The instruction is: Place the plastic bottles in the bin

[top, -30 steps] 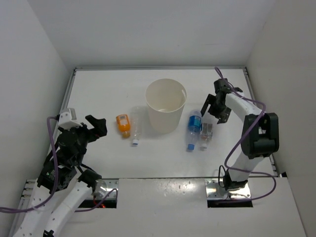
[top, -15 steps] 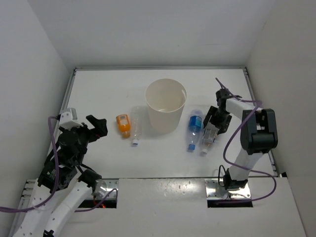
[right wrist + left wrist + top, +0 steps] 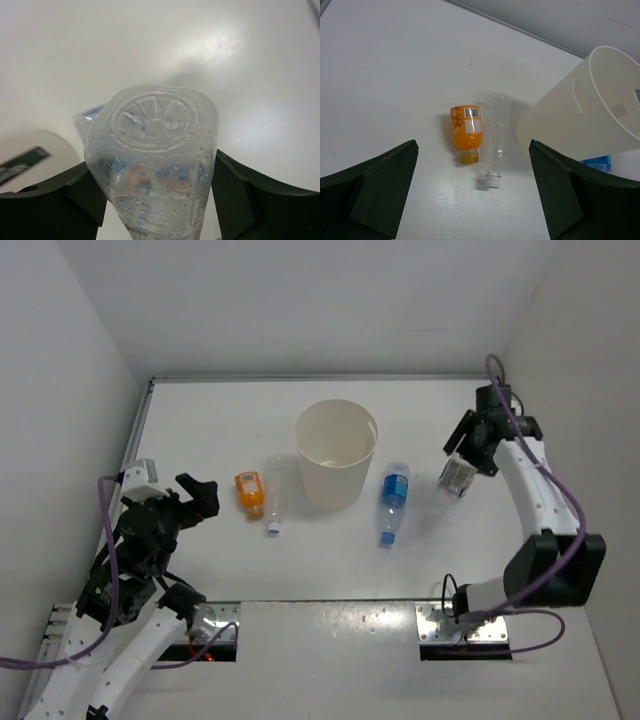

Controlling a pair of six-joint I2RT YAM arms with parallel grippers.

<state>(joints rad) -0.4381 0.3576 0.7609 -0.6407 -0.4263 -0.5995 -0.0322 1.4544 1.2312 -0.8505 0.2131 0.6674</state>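
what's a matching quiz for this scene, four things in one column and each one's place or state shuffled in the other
Column one
1 orange bottle
2 blue-capped bottle
3 bin
4 right hand

Column two
a standing upright, mouth up
b lying just right of the bin
c shut on the held clear bottle
d lying left of the bin, beside the white-capped clear bottle

Pairs: 1-d, 2-b, 3-a, 4-c

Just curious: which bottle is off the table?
The clear bottle in the right fingers; the orange bottle, blue-labelled bottle and other clear one lie on the table.
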